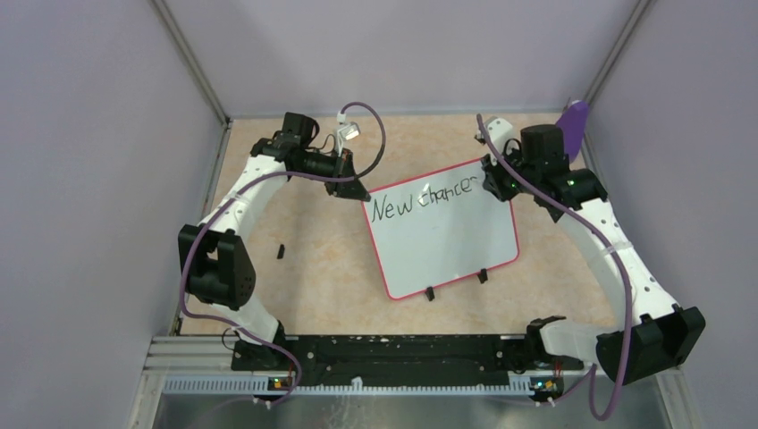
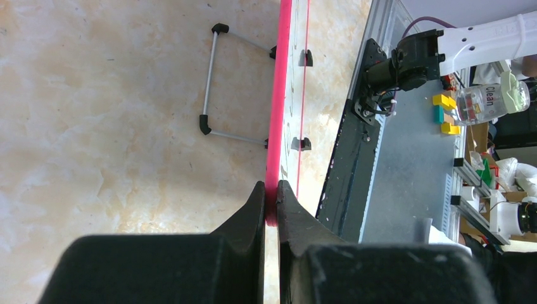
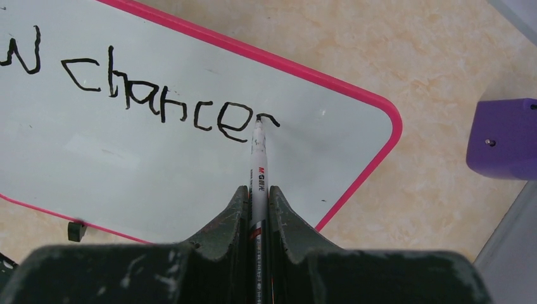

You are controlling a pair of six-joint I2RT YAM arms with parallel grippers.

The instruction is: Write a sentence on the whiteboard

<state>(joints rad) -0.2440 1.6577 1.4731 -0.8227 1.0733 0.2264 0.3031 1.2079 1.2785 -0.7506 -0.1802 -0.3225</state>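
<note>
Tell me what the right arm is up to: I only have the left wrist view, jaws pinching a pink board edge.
Observer: The right gripper is shut on a white marker, its tip on the whiteboard.
Operator: Anything written yet?
Observer: The sentence reads "New chance", with a partial stroke at the marker tip.
Operator: Is there a second line?
Observer: None; the board below that line is blank.
</note>
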